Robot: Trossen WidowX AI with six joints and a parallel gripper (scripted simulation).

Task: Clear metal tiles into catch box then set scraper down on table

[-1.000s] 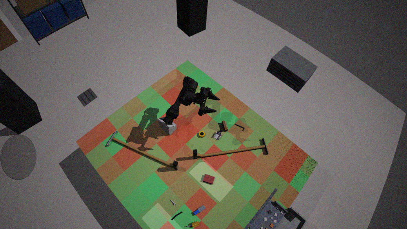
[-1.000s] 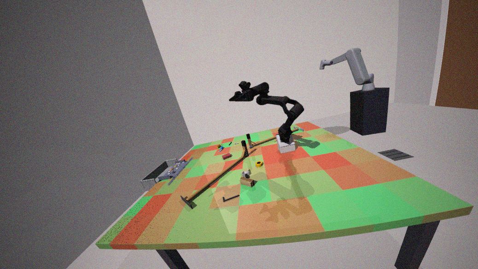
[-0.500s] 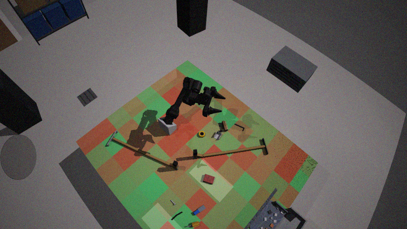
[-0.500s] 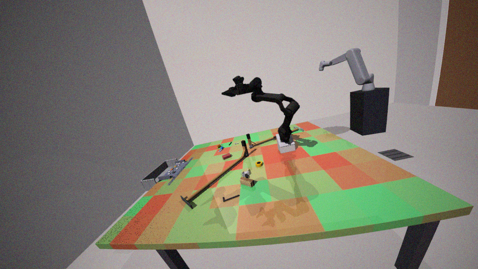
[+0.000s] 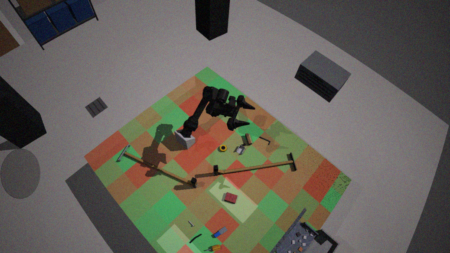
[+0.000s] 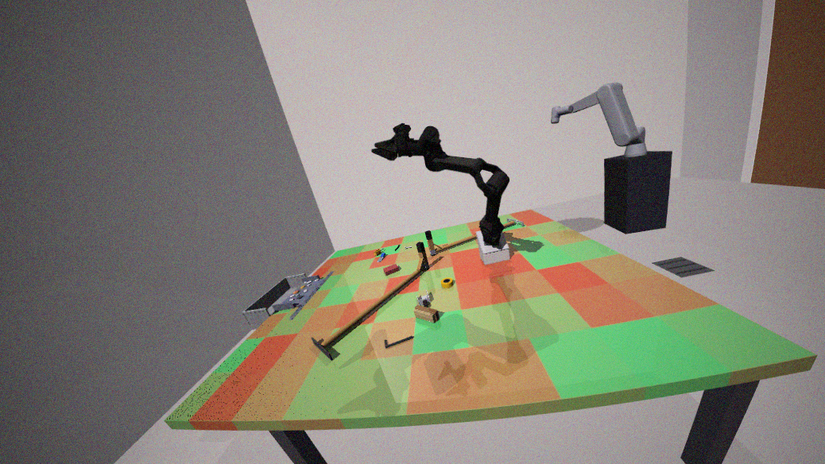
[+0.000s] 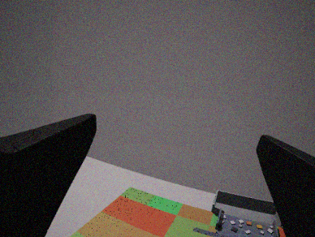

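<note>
My gripper (image 5: 247, 115) (image 6: 381, 152) (image 7: 180, 132) is open and empty, raised high above the checkered table near the arm's base. A long wooden-handled scraper (image 5: 256, 167) (image 6: 374, 307) with a black cross blade lies flat on the table, well below and ahead of the gripper. A second long tool (image 5: 157, 168) (image 6: 470, 237) with a grey metal head lies beside it. The steel bench plate (image 5: 284, 240) (image 6: 308, 287) (image 7: 215, 232) sits at the table's far edge with several small metal tiles (image 5: 298, 241) (image 7: 249, 226) on it. The catch box (image 5: 326, 239) (image 6: 259, 303) (image 7: 243, 201) adjoins its outer end.
A yellow tape roll (image 5: 223, 147) (image 6: 446, 282), a wooden block (image 5: 248, 138) (image 6: 427, 313), a small metal bracket (image 5: 240, 149) (image 6: 425, 299) and a hex key (image 5: 269, 141) (image 6: 397, 342) lie near the scraper. A red block (image 5: 230, 197) (image 6: 391, 269) and small hand tools (image 5: 219, 232) lie farther off.
</note>
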